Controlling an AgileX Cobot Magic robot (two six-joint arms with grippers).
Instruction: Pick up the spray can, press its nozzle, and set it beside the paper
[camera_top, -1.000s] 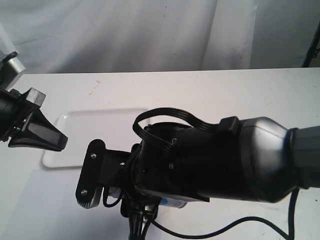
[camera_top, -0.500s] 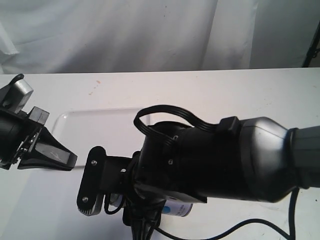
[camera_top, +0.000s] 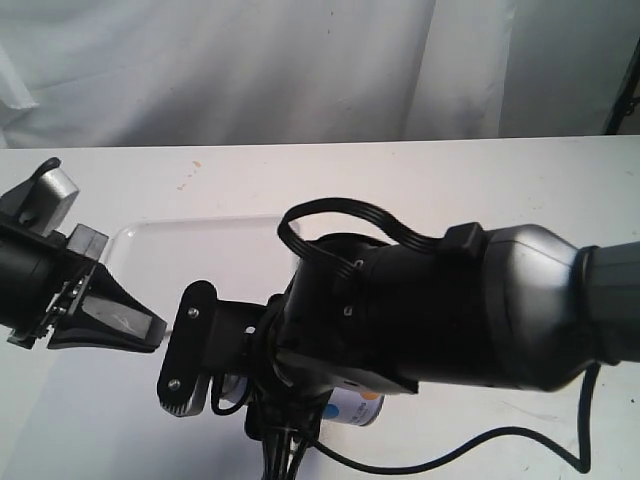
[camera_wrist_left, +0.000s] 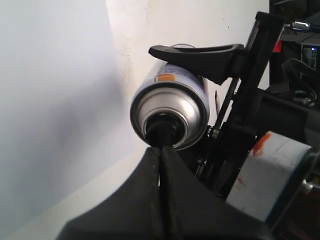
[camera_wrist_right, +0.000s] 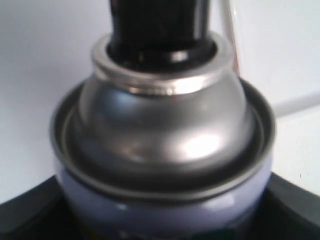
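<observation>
My right gripper (camera_wrist_right: 165, 222) is shut on the spray can (camera_wrist_right: 165, 200), holding it off the table with its silver dome (camera_wrist_left: 172, 107) turned toward the left arm. Its dark fingers (camera_wrist_left: 200, 52) clamp the can's body. In the exterior view the right arm hides most of the can (camera_top: 356, 408). My left gripper (camera_wrist_left: 161, 149) is shut, and its joined tips are still short of the black nozzle (camera_wrist_left: 162, 134). Seen from the exterior, the left gripper (camera_top: 158, 328) points right toward the can. The paper (camera_wrist_left: 50, 100) lies flat below and beside the can.
A white rimmed tray (camera_top: 200, 255) sits on the white table behind both grippers. The right arm's bulky black wrist (camera_top: 430, 310) fills the middle of the exterior view, with a cable (camera_top: 480, 440) trailing near the front edge. A white curtain hangs behind.
The left gripper has swung in from the left edge toward the can, its tips now near the nozzle. The right arm with the can has shifted slightly right.
</observation>
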